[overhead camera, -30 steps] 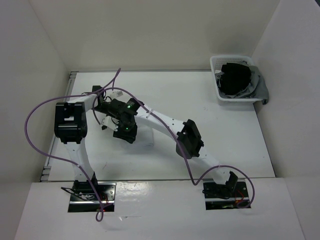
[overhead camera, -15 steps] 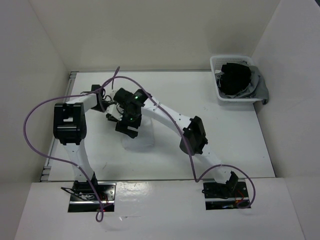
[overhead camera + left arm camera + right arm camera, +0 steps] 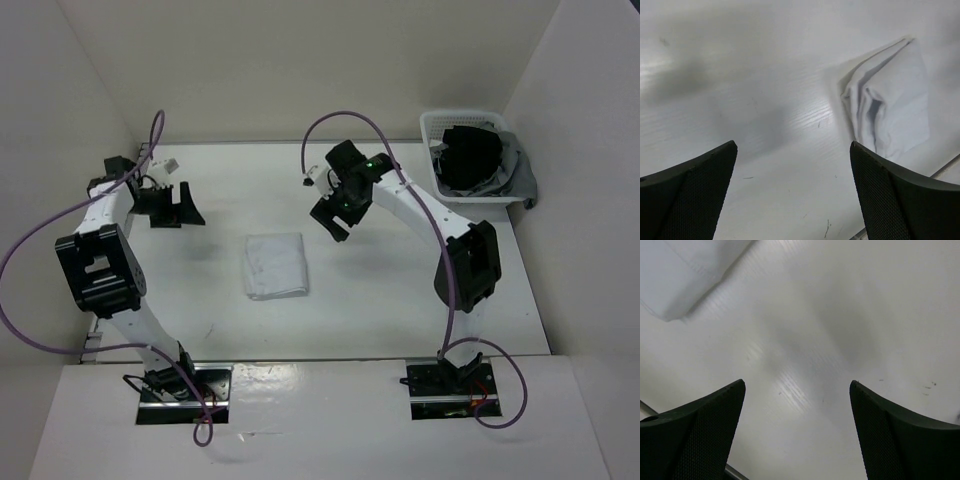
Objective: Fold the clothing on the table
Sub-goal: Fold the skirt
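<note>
Counted one clothing [image 3: 274, 265], one table [image 3: 400, 300], two arms, two grippers, one white basket [image 3: 440, 130] with a dark garment [image 3: 470, 158] inside. Found the clothing folded into a compact white stack, lying flat slightly left of the table's middle, well apart from both grippers. Judged it close to square from above, edges roughly parallel to the table's edges; could not call a long axis with confidence. Seen from the left wrist [image 3: 895, 105] with layered folds at one side; only a corner seen from the right wrist [image 3: 690, 270]. Found the left gripper [image 3: 175, 212] near the far left corner, elbow out to the left, jaws spread wide, gripping nothing. Found the right gripper [image 3: 335, 222] beyond the clothing toward the far edge, elbow out to the right, jaws likewise spread, nothing between them but bare table.
</note>
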You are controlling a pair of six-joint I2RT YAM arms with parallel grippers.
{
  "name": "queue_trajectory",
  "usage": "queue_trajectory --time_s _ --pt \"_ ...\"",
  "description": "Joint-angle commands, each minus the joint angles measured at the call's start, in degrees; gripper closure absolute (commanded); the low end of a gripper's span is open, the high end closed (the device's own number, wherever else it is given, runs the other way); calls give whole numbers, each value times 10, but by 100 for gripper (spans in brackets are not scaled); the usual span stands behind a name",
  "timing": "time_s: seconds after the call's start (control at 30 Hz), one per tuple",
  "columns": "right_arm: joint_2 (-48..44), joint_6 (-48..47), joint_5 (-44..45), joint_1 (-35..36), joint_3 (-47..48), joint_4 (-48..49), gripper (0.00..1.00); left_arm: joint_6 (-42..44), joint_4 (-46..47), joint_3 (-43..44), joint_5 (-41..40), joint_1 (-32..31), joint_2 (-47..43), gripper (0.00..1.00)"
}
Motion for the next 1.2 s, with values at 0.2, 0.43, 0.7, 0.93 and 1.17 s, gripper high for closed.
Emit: queue_trajectory --time_s 0.2,0.43,0.7,0.93,1.17 --pt "-98 33 46 -67 -144 91 11 87 -153 182 196 -195 -9 7" --pt "-148 45 70 -125 -221 103 11 143 -197 197 216 -302 58 25" --pt "-173 56 70 -153 -261 103 11 279 -307 166 280 -295 146 29" --pt "-161 61 70 -153 -256 103 11 306 -307 132 296 -290 175 29" --pt "-137 61 59 -153 -245 98 11 326 -307 107 306 -266 219 29"
